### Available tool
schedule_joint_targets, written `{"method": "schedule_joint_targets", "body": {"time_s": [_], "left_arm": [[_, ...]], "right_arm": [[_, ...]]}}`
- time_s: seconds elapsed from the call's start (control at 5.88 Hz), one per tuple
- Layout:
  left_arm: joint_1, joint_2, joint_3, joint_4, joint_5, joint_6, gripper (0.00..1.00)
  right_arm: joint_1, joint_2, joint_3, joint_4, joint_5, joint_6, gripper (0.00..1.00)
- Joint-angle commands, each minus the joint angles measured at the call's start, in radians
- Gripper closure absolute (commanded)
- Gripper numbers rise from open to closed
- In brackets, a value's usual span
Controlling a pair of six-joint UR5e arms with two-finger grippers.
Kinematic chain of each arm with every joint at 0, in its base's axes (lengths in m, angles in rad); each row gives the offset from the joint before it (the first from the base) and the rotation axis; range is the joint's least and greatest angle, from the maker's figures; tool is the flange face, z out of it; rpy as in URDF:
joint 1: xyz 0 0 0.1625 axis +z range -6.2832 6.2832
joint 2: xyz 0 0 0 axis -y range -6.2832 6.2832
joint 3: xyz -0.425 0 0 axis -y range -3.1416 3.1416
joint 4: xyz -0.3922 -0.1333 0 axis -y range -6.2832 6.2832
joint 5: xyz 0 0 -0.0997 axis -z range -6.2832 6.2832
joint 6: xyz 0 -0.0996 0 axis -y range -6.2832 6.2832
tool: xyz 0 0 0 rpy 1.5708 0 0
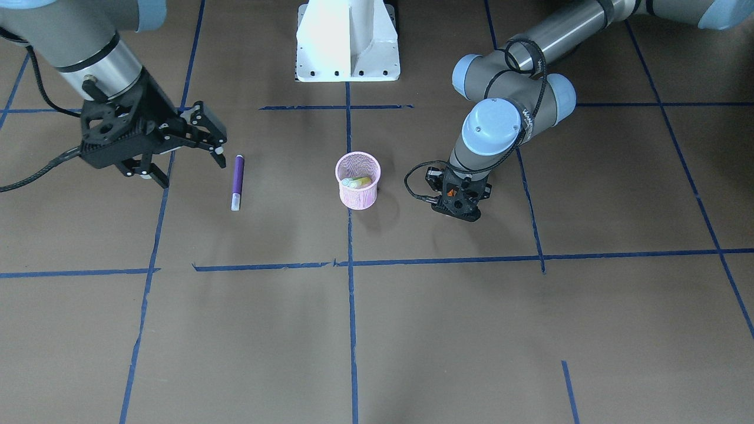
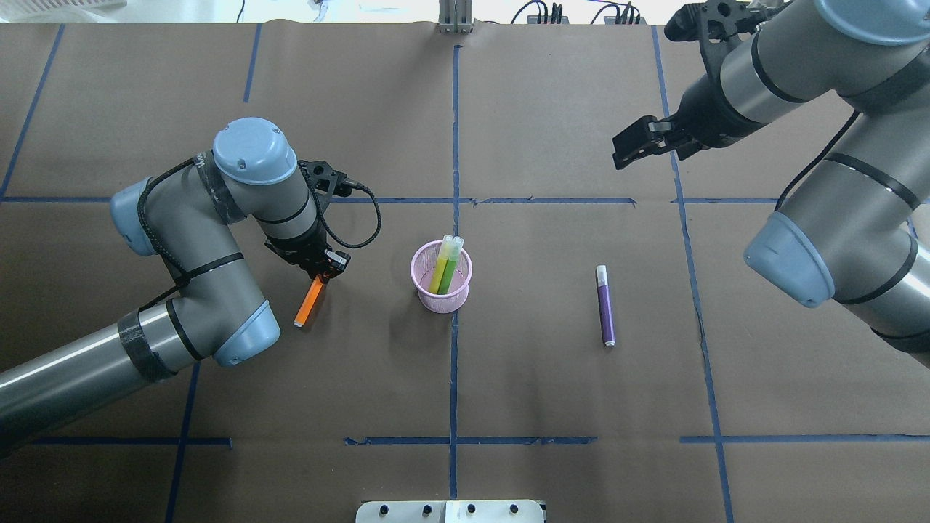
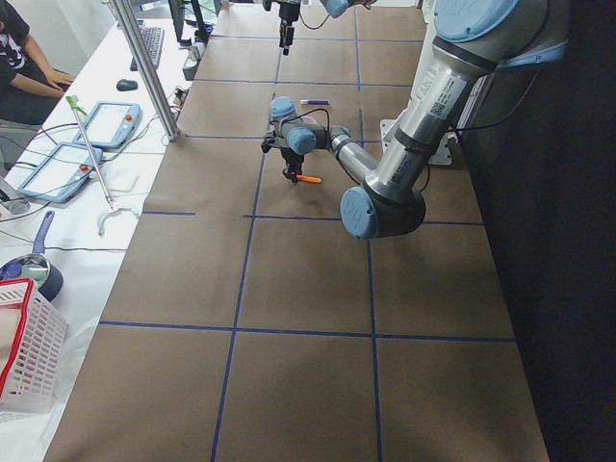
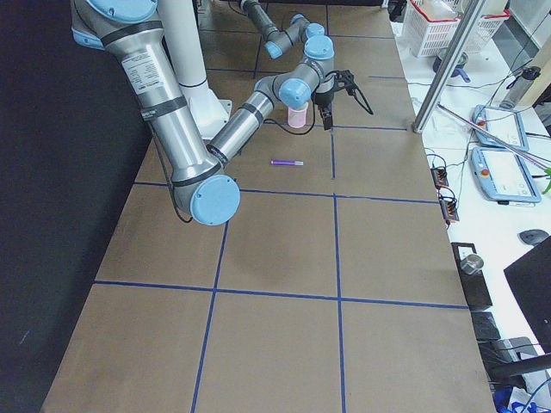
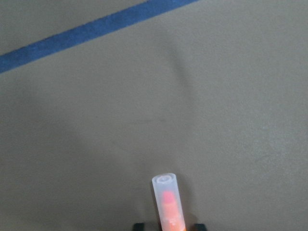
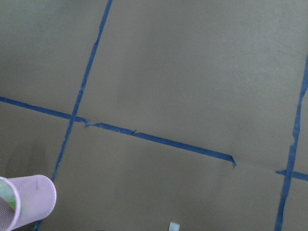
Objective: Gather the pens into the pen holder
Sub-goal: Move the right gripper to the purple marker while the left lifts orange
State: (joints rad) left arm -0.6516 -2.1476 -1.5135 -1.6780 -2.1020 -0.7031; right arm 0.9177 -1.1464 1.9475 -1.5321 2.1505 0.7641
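Note:
The pink mesh pen holder (image 2: 441, 285) (image 1: 357, 189) stands at mid-table with a green pen (image 2: 448, 270) and a yellow-green pen upright inside. My left gripper (image 2: 320, 270) (image 1: 457, 205) is closing on one end of the orange pen (image 2: 310, 303), left of the cup. The pen lies flat on the table, and its pale cap end (image 5: 166, 195) points away from the gripper. The purple pen (image 2: 605, 306) (image 1: 237, 179) lies flat to the right of the cup. My right gripper (image 1: 189, 165) (image 2: 631, 149) is open and empty, raised beyond the purple pen.
Blue tape lines (image 2: 454, 145) grid the brown table. The white robot base (image 1: 347, 44) sits at the robot-side table edge. The right wrist view shows the cup (image 6: 24, 201) at lower left. Tablets (image 3: 96, 125) and a basket (image 3: 29, 346) lie beside the table.

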Motion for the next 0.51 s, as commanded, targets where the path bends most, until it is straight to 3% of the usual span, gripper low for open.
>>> {"method": "schedule_joint_targets", "body": {"time_s": [0.0, 0.34], "left_arm": [[-0.013, -0.001, -0.011, 0.001, -0.001, -0.001, 0.98], [-0.089, -0.003, -0.083, 0.012, -0.001, -0.002, 0.99]], "right_arm": [[-0.011, -0.023, -0.005, -0.057, -0.003, -0.003, 0.00], [-0.090, -0.010, -0.034, -0.068, -0.024, 0.073, 0.00]]}}
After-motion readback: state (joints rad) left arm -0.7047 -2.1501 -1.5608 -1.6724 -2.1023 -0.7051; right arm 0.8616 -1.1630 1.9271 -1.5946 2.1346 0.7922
